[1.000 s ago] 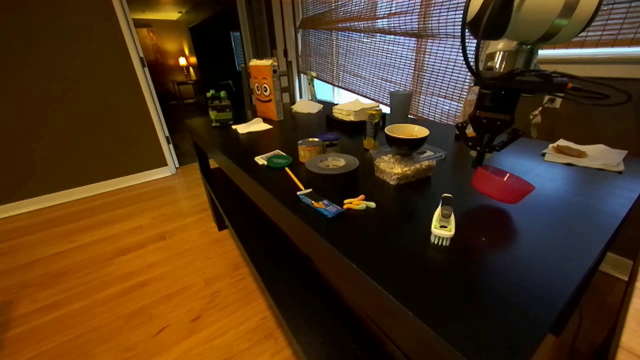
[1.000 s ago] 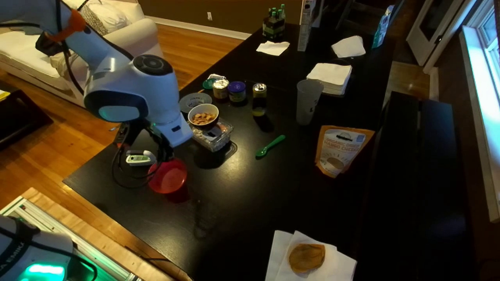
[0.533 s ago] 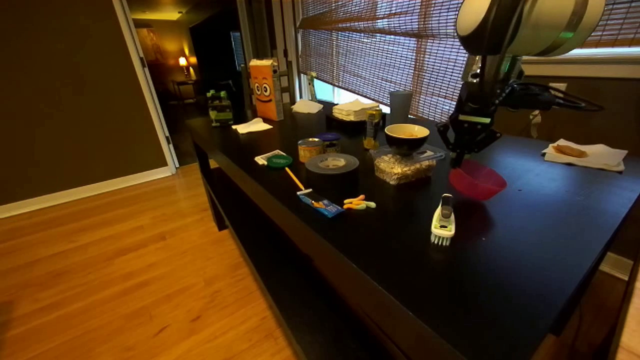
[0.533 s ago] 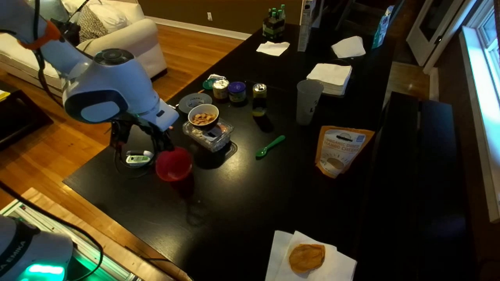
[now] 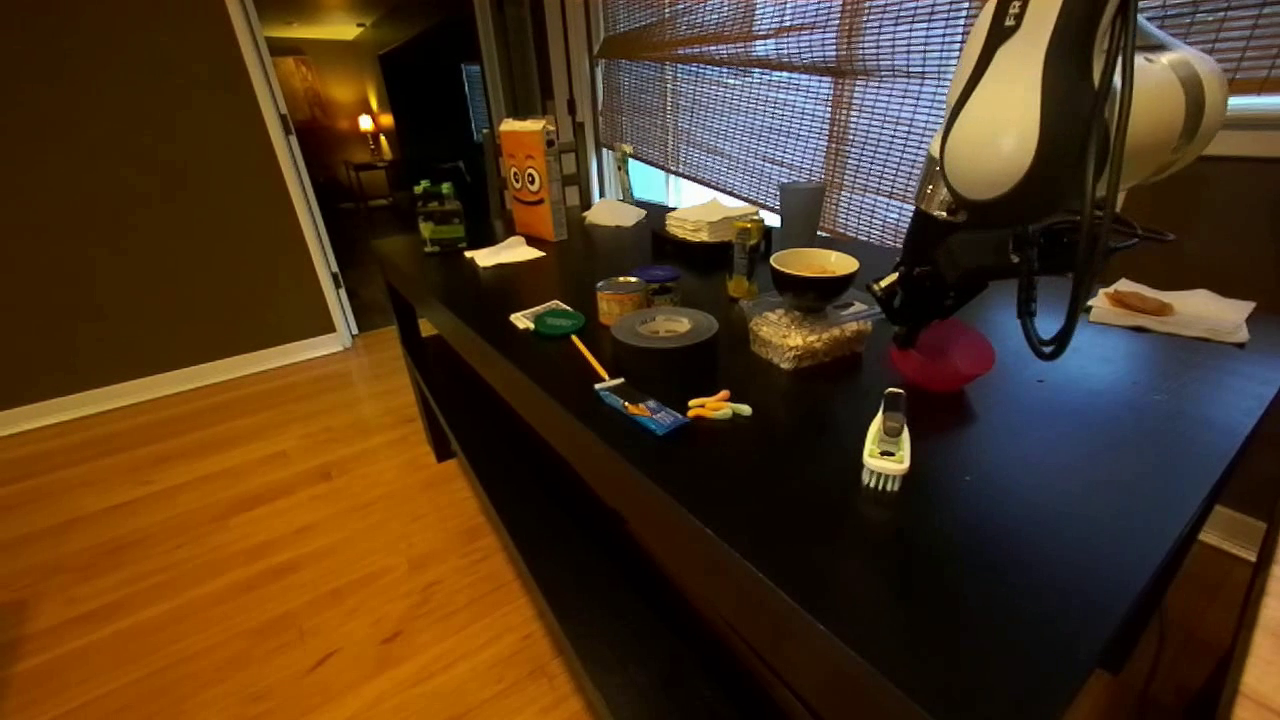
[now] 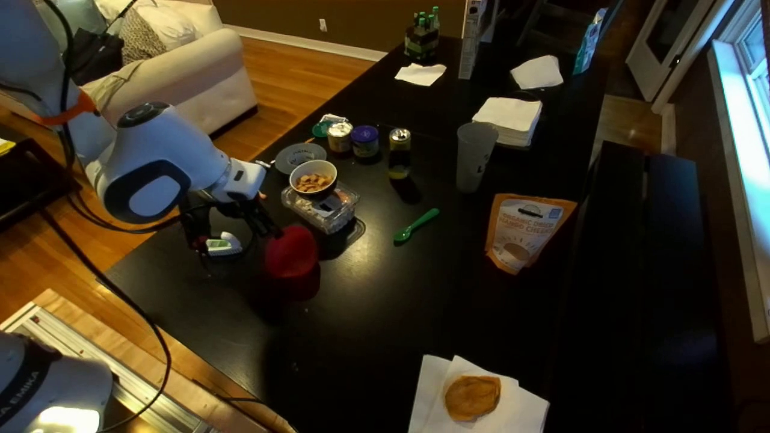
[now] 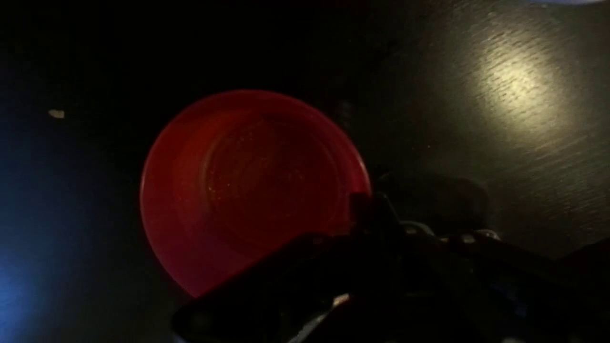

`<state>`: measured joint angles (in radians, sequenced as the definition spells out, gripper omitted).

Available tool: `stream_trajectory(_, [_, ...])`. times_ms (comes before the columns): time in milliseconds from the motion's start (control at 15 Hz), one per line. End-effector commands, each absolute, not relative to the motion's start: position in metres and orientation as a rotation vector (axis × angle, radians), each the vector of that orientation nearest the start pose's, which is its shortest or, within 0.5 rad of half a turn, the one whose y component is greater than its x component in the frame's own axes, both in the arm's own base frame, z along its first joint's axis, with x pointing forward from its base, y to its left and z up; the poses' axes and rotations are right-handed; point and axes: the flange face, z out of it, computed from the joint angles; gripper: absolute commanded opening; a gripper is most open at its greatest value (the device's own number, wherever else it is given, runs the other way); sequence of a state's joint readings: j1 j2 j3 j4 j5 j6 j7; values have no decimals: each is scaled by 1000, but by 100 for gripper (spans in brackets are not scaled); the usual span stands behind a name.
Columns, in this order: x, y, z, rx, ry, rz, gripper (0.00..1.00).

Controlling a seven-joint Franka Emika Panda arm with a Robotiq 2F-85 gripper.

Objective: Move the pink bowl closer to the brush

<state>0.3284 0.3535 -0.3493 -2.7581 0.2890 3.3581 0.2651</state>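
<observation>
We judge the step in hand to be the setting-down: the small round magenta-pink bowl (image 5: 945, 358) is held by its rim in the black two-fingered gripper (image 7: 369, 207), whose jaws are clenched on the wall, one inside and one outside. In both exterior views the bowl is near the white-and-green scrub brush (image 5: 887, 445) yet apart from it. In an exterior view a dark red patch (image 6: 304, 290), which we read as a reflection, lies right under the bowl on the dark wooden table (image 6: 373, 325), so we take its base to be low over the surface, though we cannot tell whether any part touches. The next move, we think, calls for simply letting go of the rim, with no further travel or descent. Being round, the bowl has no long axis; its mouth faces the wrist camera and so looks roughly upward, perhaps with a tilt we cannot settle. The brush does have one: in an exterior view it runs from the dark grip (image 5: 893, 408) at the far end to the pale bristles (image 5: 882, 482) nearest the camera
</observation>
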Motion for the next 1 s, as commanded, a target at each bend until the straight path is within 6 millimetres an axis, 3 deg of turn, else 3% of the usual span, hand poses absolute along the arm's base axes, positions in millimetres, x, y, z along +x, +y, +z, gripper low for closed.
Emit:
stream_trajectory(0, [391, -35, 137, -3199, 694, -545, 1])
stream_trajectory(67, [391, -29, 136, -3213, 661, -539, 1])
stream_trajectory(133, [390, -25, 135, -3227, 633, -515, 28])
stream_trajectory(267, [388, -19, 136, -3243, 608, -490, 35])
stream_trajectory(467, [391, -20, 144, -3259, 595, -523, 56])
stream_trajectory(733, [390, -39, 156, -3265, 741, -469, 84])
stream_trajectory(933, [383, -58, 162, -3280, 801, -310, 100])
